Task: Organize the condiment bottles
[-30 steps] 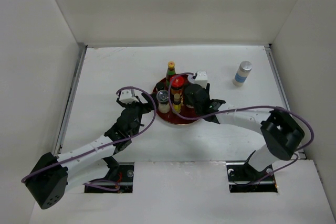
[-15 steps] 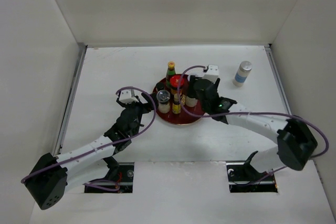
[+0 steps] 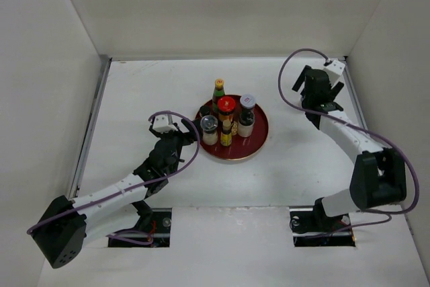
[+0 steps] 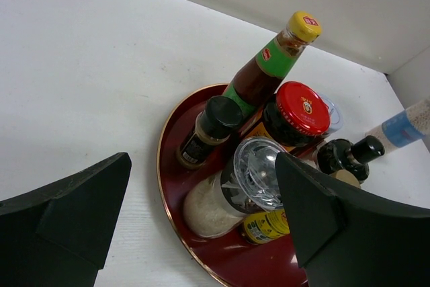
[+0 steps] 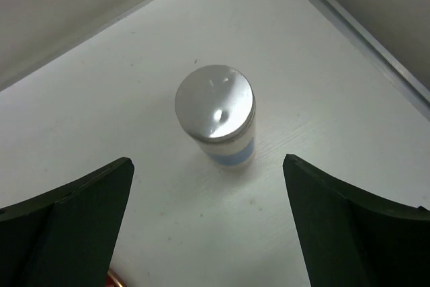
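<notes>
A round red tray (image 3: 254, 144) holds several bottles: a green yellow-capped bottle (image 3: 218, 89), a red-lidded jar (image 3: 226, 106), a grey-lidded dark jar (image 3: 247, 115), a clear shaker (image 3: 209, 128) and a slim amber bottle (image 3: 227, 132). The left wrist view also shows a small black-capped bottle (image 4: 209, 129) on the tray (image 4: 169, 166). My left gripper (image 3: 180, 136) is open and empty just left of the tray. My right gripper (image 3: 317, 92) is open at the back right and hides the white bottle from above. In the right wrist view the white blue-banded bottle (image 5: 216, 115) stands upright beyond the open fingers.
White walls enclose the table on three sides. A metal strip (image 5: 363, 35) runs along the right edge close behind the white bottle. The white bottle also shows at the right edge of the left wrist view (image 4: 403, 126).
My right gripper has left the tray, with the grey-lidded jar standing on it, and swung to the back right over the white bottle. The left arm has not moved.
</notes>
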Robot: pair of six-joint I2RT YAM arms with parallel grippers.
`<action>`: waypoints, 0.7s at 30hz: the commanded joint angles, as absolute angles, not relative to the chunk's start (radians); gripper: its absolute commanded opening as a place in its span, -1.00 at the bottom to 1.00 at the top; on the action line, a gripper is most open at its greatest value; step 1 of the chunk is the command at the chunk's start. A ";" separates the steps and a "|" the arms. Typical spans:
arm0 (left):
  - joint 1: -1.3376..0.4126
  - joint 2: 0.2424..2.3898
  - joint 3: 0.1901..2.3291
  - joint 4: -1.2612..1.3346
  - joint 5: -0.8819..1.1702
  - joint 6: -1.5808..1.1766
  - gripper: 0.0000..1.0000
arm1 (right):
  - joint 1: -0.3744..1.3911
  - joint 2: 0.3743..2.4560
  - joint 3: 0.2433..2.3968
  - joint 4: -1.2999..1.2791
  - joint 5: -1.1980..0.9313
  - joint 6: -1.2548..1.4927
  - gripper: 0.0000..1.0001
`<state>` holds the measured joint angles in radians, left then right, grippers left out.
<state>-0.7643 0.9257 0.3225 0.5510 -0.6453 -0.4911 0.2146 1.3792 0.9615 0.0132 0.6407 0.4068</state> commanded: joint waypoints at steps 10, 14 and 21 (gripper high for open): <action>-0.762 0.928 0.316 0.612 -0.629 -0.500 0.79 | 0.097 1.792 1.348 -0.063 0.545 0.290 1.00; -0.760 0.971 0.322 0.621 -0.626 -0.503 0.80 | 0.090 1.818 1.351 -0.072 0.560 0.290 1.00; -0.765 1.014 0.330 0.641 -0.597 -0.514 0.80 | 0.102 1.689 1.195 0.046 0.587 0.273 1.00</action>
<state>-0.7639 1.0180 0.3225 0.5785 -0.6182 -0.4957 0.0929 1.7523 1.2678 0.0368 0.5949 0.2714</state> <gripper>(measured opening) 0.895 0.999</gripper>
